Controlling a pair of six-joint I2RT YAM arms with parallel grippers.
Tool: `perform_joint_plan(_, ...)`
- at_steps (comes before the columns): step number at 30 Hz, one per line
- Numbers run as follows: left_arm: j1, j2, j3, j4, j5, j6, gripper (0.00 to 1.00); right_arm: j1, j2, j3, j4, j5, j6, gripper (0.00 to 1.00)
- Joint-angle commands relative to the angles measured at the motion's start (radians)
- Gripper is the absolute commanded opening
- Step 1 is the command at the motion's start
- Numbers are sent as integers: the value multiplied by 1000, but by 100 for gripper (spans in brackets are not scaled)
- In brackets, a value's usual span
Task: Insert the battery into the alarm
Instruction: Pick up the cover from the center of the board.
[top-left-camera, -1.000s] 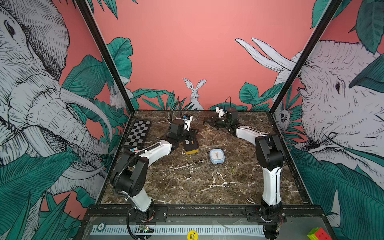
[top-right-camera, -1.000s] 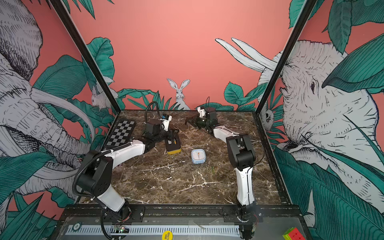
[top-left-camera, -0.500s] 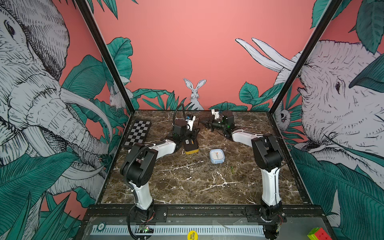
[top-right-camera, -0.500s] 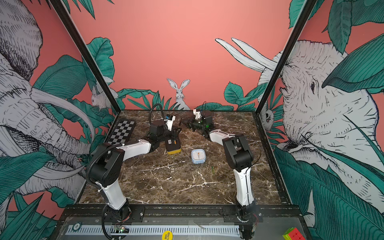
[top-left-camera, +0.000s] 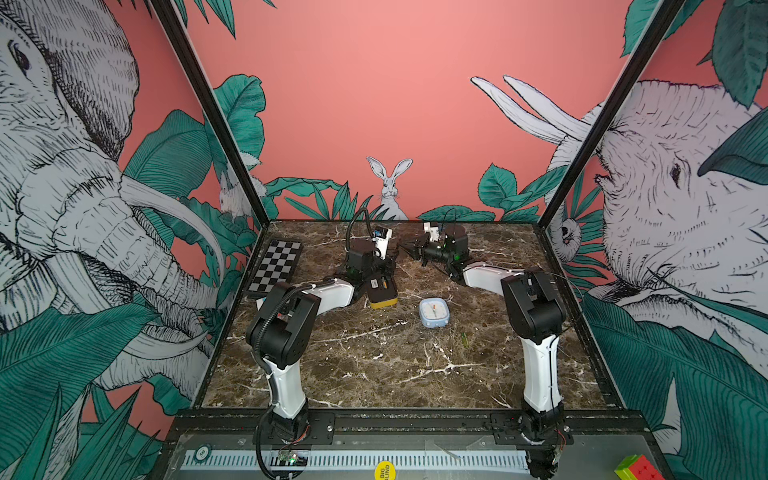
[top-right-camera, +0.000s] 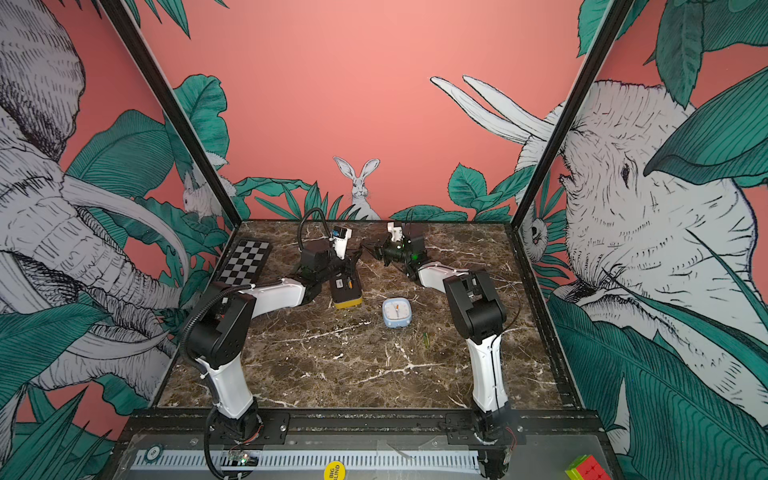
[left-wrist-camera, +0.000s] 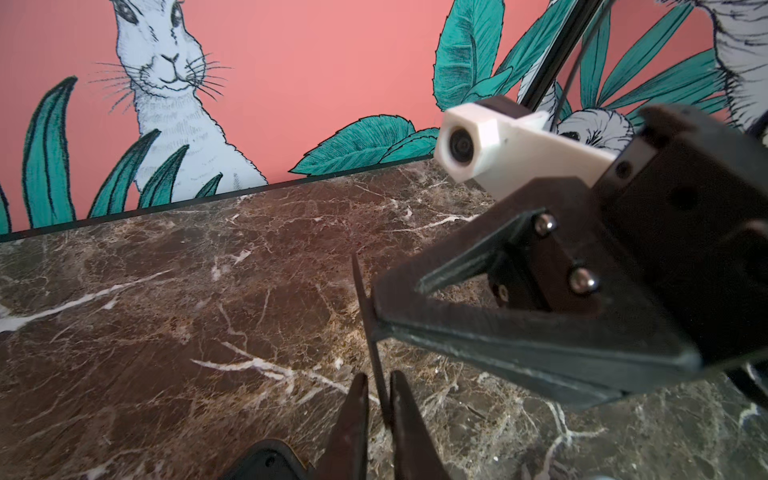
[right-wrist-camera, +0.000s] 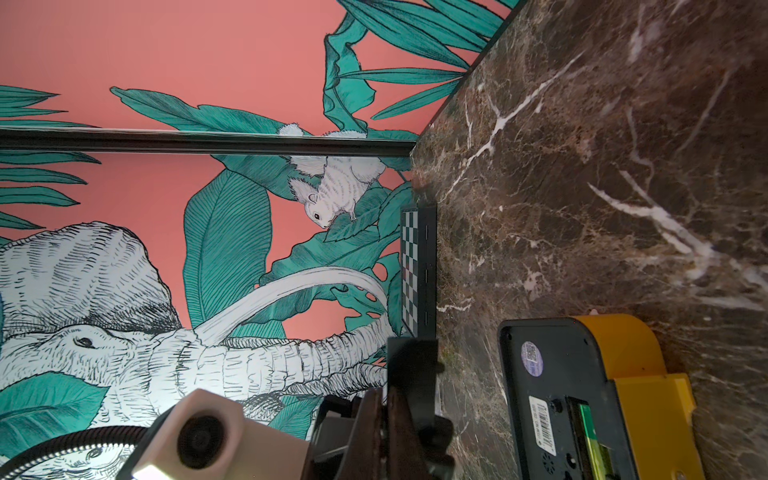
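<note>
Evidently the alarm (top-left-camera: 381, 291) lies back-up, left of centre on the table (top-left-camera: 374, 374), so that its open compartment is exposed. A green strip (right-wrist-camera: 590, 432) inside may be the battery. Just beyond, the right gripper (left-wrist-camera: 376, 311) is clamped on a thin black plate (right-wrist-camera: 411, 365), presumably the cover. It presents the plate edgewise to the left gripper (left-wrist-camera: 378, 399), whose fingers flank it closely. Whether they touch it cannot be told.
</note>
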Motion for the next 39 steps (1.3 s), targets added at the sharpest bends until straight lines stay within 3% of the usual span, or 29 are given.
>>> perform_joint_plan(1,1,-2,20,31,23,30,14,7,-24,0,90,13,39,0)
perform_joint_plan(4,1,0,20,32,20,32,21,11,-23,2,87,13,43,0)
perform_joint_plan(11,1,-8,12,57,8,41,17,17,-24,-4,79,13,49,0)
perform_joint_plan(17,0,-12,6,69,11,57,0,19,-19,-9,76,13,63,0)
perform_joint_plan(20,0,-18,6,59,18,70,0,20,-19,-9,68,13,66,0)
perform_joint_plan(26,0,-54,-15,-1,-2,123,0,14,-47,-19,-6,32,27,30)
perform_joint_plan(28,-9,-80,-32,-41,-36,177,0,9,-91,-19,-140,63,-44,38)
perform_joint_plan(34,-51,-145,-75,-100,-184,374,0,5,-207,53,-609,164,-266,40)
perform_joint_plan(39,-106,-135,-45,-148,-293,526,0,10,-217,69,-703,165,-297,40)
